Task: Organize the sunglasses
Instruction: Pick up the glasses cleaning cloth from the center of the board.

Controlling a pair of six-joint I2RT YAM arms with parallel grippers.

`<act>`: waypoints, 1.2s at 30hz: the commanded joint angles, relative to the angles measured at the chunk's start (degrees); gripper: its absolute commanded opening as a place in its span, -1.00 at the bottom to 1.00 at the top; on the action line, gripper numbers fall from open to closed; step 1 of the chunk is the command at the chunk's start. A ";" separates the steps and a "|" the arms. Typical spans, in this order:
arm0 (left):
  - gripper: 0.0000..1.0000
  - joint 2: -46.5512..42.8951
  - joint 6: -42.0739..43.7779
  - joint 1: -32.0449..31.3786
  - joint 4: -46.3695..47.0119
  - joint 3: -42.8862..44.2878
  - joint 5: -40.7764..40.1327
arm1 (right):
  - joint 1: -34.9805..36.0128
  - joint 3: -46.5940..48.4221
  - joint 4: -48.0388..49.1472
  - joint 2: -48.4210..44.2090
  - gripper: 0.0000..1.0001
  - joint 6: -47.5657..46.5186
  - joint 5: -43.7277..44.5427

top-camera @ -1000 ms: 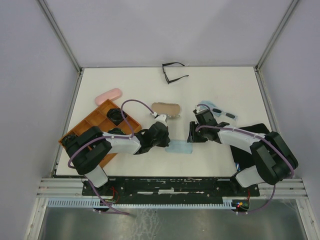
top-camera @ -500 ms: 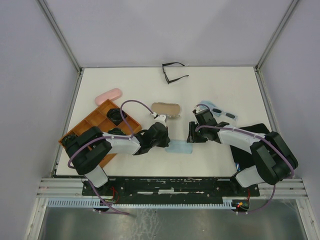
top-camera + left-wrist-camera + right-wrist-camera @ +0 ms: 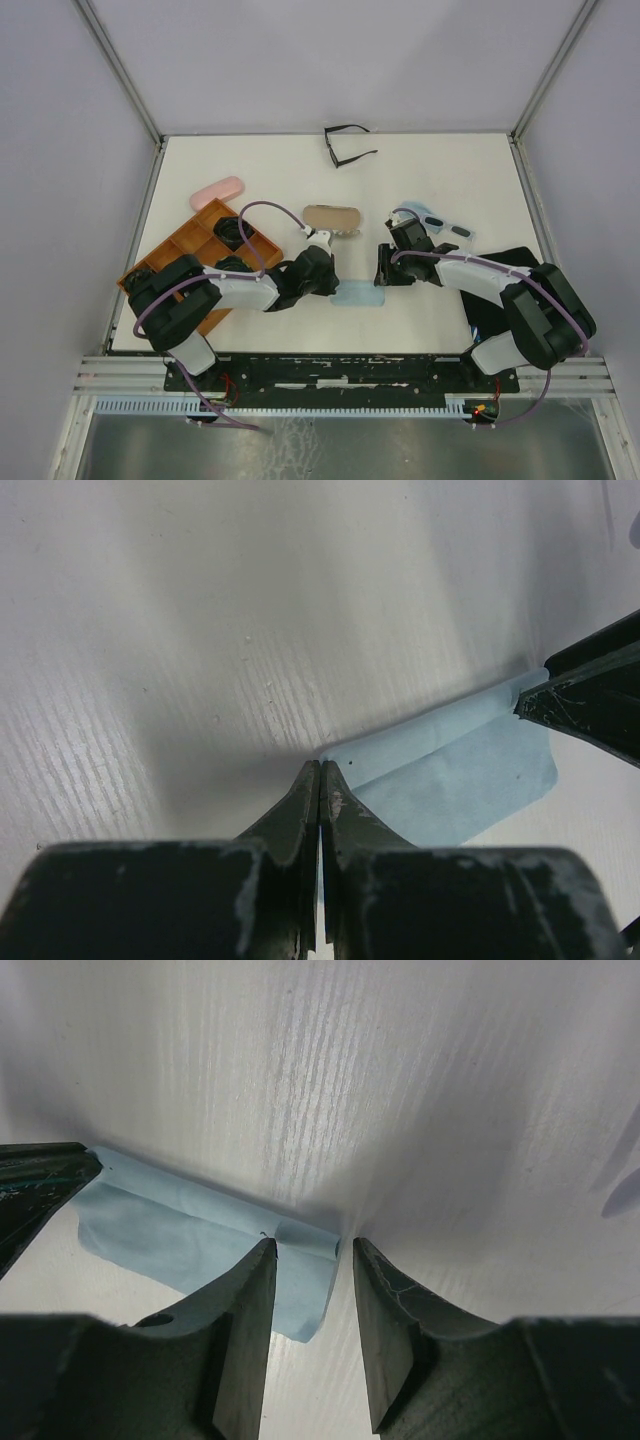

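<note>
A light-blue cloth (image 3: 360, 297) lies folded on the white table between my two grippers. My left gripper (image 3: 320, 765) is shut, its tips pinching the cloth's (image 3: 450, 780) left corner. My right gripper (image 3: 308, 1250) is open, its jaws straddling the cloth's (image 3: 180, 1225) right corner just above the table. Thin black-framed sunglasses (image 3: 348, 146) lie unfolded at the table's far edge. Dark sunglasses (image 3: 232, 231) sit in the orange tray (image 3: 178, 250). Beyond the right gripper (image 3: 382, 268) lies a pale-blue pair with dark lenses (image 3: 447, 224).
A patterned brown case (image 3: 333, 217) lies just beyond the left gripper (image 3: 330, 284). A pink case (image 3: 217, 190) lies behind the tray. A black flat object (image 3: 512, 262) lies partly under the right arm at the table's right edge.
The left gripper has stayed in place with the cloth's corner in it. The right jaws have widened a touch and stay over the other corner.
</note>
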 commanded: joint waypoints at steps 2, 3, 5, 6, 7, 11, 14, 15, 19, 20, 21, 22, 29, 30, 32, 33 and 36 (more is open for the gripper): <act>-0.94 -0.70 2.53 0.18 -2.92 -1.70 -0.95 | -0.15 1.03 -1.45 1.32 -0.11 -1.11 -0.65; -0.94 -0.68 2.52 0.17 -2.94 -1.77 -1.03 | -0.20 1.02 -1.34 1.56 -0.12 -1.06 -1.00; -0.94 -0.74 2.50 0.25 -2.92 -1.79 -0.95 | -0.12 0.99 -1.23 1.74 -0.13 -0.99 -1.67; -0.94 -0.78 2.50 0.22 -2.88 -1.73 -0.97 | -0.18 1.03 -1.22 1.80 -0.13 -0.99 -1.87; -0.94 -0.81 2.50 0.20 -2.91 -1.73 -0.95 | -0.21 1.11 -1.23 2.01 -0.14 -1.05 -2.07; -0.94 -0.81 2.54 0.25 -2.96 -1.57 -0.77 | -0.15 1.33 -1.01 3.09 -0.17 -1.20 -2.79; -0.94 -0.90 2.67 0.19 -3.08 -1.47 -0.77 | -0.22 1.36 -0.71 3.65 -0.22 -1.16 -3.10; -0.94 -0.82 2.67 0.24 -3.16 -1.36 -0.77 | -0.11 1.34 -0.70 3.81 -0.23 -1.18 -3.06; -0.94 -0.74 2.67 0.28 -3.16 -1.22 -0.63 | -0.19 1.17 -0.47 4.13 -0.38 -1.33 -2.62; -0.94 -0.72 2.75 0.21 -3.13 -1.20 -0.55 | -0.18 1.09 -0.36 4.16 -0.41 -1.29 -2.33; -0.94 -0.66 2.76 0.19 -3.10 -1.20 -0.51 | -0.18 1.01 -0.35 4.20 -0.46 -1.29 -2.13; -0.94 -0.59 2.76 0.19 -3.09 -1.20 -0.43 | -0.16 0.89 -0.27 4.14 -0.50 -1.29 -1.92; -0.94 -0.85 2.76 0.24 -3.01 -1.38 -0.40 | -0.14 -0.20 1.62 3.36 -0.88 -1.81 -1.28; -0.94 -1.09 2.76 0.24 -3.01 -1.53 -0.41 | -0.09 -0.43 2.25 2.90 -0.94 -2.09 -1.64; -0.94 -1.82 2.63 0.18 -3.00 -1.78 -0.55 | 0.00 -0.75 3.47 1.52 -1.00 -2.66 -2.45; -0.94 -2.61 2.55 0.21 -3.01 -1.88 -0.77 | -0.02 -0.76 3.95 0.63 -1.00 -2.88 -2.79; -0.94 -4.73 2.32 0.25 -3.39 -2.03 -1.63 | 0.30 -0.67 5.71 -1.41 -1.00 -3.35 -4.08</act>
